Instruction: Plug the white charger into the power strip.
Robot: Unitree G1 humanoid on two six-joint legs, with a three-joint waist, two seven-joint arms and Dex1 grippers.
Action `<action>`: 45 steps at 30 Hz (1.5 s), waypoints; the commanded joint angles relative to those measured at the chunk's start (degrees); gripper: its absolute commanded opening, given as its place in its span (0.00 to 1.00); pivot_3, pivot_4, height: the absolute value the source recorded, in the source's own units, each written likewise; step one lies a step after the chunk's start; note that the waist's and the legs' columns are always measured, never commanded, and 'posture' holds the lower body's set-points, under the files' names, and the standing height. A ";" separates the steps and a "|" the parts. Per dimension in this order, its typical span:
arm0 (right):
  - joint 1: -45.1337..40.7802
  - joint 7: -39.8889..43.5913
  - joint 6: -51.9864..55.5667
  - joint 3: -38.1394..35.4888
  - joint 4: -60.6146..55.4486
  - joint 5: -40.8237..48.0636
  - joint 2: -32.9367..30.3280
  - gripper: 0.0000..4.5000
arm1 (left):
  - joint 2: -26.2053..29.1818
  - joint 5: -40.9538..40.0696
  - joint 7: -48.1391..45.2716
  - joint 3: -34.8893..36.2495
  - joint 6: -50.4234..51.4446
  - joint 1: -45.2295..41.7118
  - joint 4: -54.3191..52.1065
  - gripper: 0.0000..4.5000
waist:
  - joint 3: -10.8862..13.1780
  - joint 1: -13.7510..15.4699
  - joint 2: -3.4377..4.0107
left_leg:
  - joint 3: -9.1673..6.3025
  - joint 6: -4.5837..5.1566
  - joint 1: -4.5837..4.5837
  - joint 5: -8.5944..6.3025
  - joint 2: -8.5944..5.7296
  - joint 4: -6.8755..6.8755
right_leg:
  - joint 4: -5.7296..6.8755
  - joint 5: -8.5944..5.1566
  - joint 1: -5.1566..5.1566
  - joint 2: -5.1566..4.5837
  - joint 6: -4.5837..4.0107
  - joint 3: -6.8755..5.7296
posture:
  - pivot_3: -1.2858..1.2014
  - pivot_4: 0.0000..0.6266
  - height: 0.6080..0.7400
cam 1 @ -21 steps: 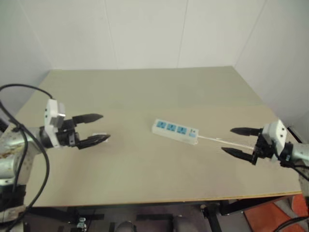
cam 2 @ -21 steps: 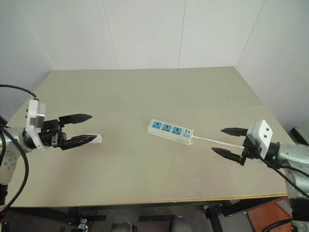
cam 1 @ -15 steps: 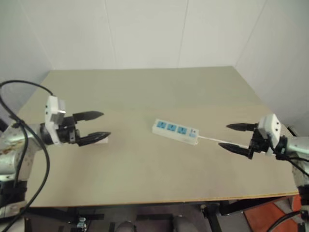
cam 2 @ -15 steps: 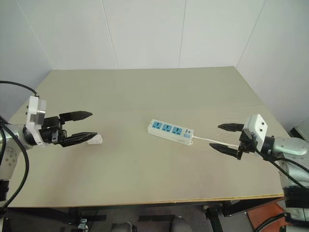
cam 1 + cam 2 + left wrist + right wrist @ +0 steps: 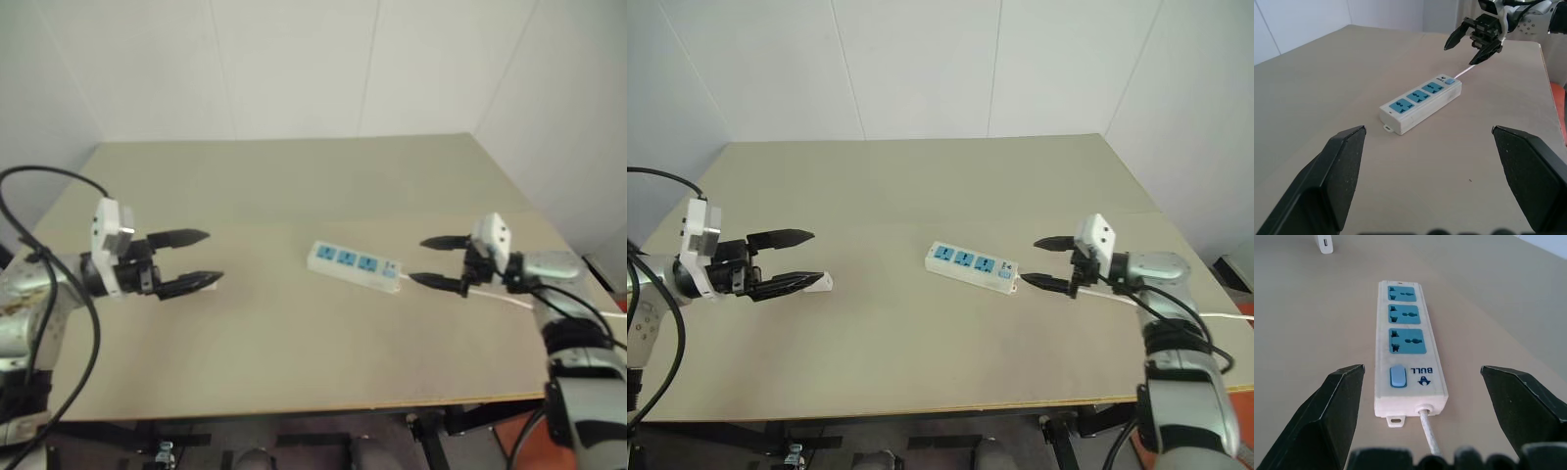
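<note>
The left gripper (image 5: pixel 801 260) is hovering at nine o'clock on the table (image 5: pixel 921 343), fingers spread wide and empty, the white charger (image 5: pixel 824 282) lying just beside its lower fingertip. At the centre, the power strip (image 5: pixel 972 265) is lying flat with its sockets up. At three o'clock the right gripper (image 5: pixel 1042 262) is hanging spread wide at the strip's cord (image 5: pixel 1176 309) end, gripping nothing. Risk, as I judge it: unless the right gripper pins the strip, a push on the plug could be sliding it away; a skewed pinch could be tipping the charger.
</note>
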 commanded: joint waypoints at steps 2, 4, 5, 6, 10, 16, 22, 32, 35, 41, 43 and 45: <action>-4.11 -1.75 -4.79 0.18 6.54 -2.32 2.42 0.99 | 0.90 -0.92 0.96 2.26 0.60 0.80 -3.32 1.00 | 0.00 0.04 0.00 | 0.00 0.00 -0.01 0.00 0.00 0.00 | -0.01 0.00 0.00 -0.01 0.00 0.00 | 0.52 0.24 1.00; -5.07 -3.35 -6.55 0.16 9.06 -3.24 3.77 0.99 | 0.95 -1.07 1.26 2.62 0.78 1.45 -3.96 1.00 | 0.00 0.06 0.00 | -0.01 0.00 -0.02 0.00 0.00 0.00 | -0.01 0.01 0.00 -0.01 -0.01 0.00 | 0.52 0.24 1.00; -5.53 -4.39 -7.06 0.15 10.28 -3.71 4.31 0.99 | 0.98 -1.03 1.53 2.79 0.81 1.81 -4.24 1.00 | 0.00 0.09 0.00 | -0.01 -0.01 -0.02 0.00 0.00 0.00 | 0.00 0.01 -0.01 -0.01 -0.01 -0.01 | 0.52 0.24 1.00; -5.84 -5.22 -7.47 0.19 11.27 -4.18 4.72 0.99 | 1.00 -0.85 1.90 2.98 0.75 2.31 -4.58 1.00 | 0.00 0.12 0.00 | -0.02 -0.01 -0.02 0.01 0.00 0.00 | 0.00 0.01 -0.01 -0.01 -0.01 -0.01 | 0.52 0.24 1.00; -6.34 -6.03 -7.46 0.05 14.10 -5.18 5.50 0.99 | 1.10 -0.95 2.51 3.54 0.95 3.38 -5.48 1.00 | 0.00 0.08 0.01 | -0.02 -0.01 -0.02 0.01 0.00 0.00 | 0.00 0.02 -0.01 -0.02 -0.02 -0.01 | 0.52 0.24 1.00; -6.20 -7.50 -7.34 0.08 16.37 -6.70 6.53 0.99 | 1.35 -1.07 2.56 3.79 0.82 3.68 -5.53 1.00 | 0.00 -0.36 0.01 | -0.02 -0.02 0.01 0.01 0.00 0.00 | 0.02 0.04 0.01 -0.01 -0.04 -0.01 | 0.52 0.24 1.00; -7.03 -7.54 -4.78 -0.79 17.88 -6.45 7.96 0.99 | 0.97 -0.93 2.81 3.29 0.57 3.46 -5.69 1.00 | 0.00 -1.17 0.01 | -0.04 -0.01 0.00 0.01 0.00 0.00 | 0.01 0.04 0.01 -0.01 -0.03 -0.01 | 0.52 0.24 1.00; -6.54 -9.47 -5.55 -2.37 17.53 -6.79 9.56 0.76 | 0.80 -0.18 3.12 3.03 -0.22 4.39 -5.71 1.00 | 0.00 -1.30 0.01 | -0.05 -0.01 0.01 0.01 0.00 -0.01 | 0.03 0.05 0.00 0.00 -0.03 -0.01 | 0.52 0.24 1.00; -5.73 -7.67 -6.52 -2.18 16.35 -6.46 9.68 0.76 | 0.69 -0.20 3.22 2.80 -0.30 4.16 -5.80 1.00 | 0.00 -1.28 0.01 | -0.06 -0.01 0.01 0.01 0.00 -0.01 | 0.03 0.05 0.00 0.00 -0.03 -0.01 | 0.52 0.24 1.00; -1.71 -0.64 -7.32 -2.67 8.72 -3.51 8.92 0.76 | 0.40 -0.88 3.06 2.86 -0.14 3.84 -5.65 1.00 | 0.00 -1.23 0.02 | -0.06 -0.01 -0.01 0.01 0.00 -0.01 | 0.01 0.05 0.00 0.00 -0.03 -0.01 | 0.52 0.24 1.00; 0.73 1.33 -6.11 -2.53 3.07 -1.95 8.86 0.76 | 0.12 -0.77 2.77 2.47 -0.32 3.69 -5.02 1.00 | 0.00 -1.23 0.02 | -0.06 -0.01 -0.01 0.01 0.00 -0.01 | 0.03 0.05 0.00 0.00 -0.03 -0.01 | 0.52 0.24 1.00; 3.30 2.92 -4.09 -2.30 -2.70 -0.35 8.85 0.76 | -0.19 -0.53 2.55 1.80 -0.45 3.15 -4.46 1.00 | 0.00 -1.20 0.02 | -0.07 -0.01 0.00 0.01 0.00 -0.01 | 0.05 0.05 0.00 0.00 -0.03 -0.01 | 0.52 0.24 1.00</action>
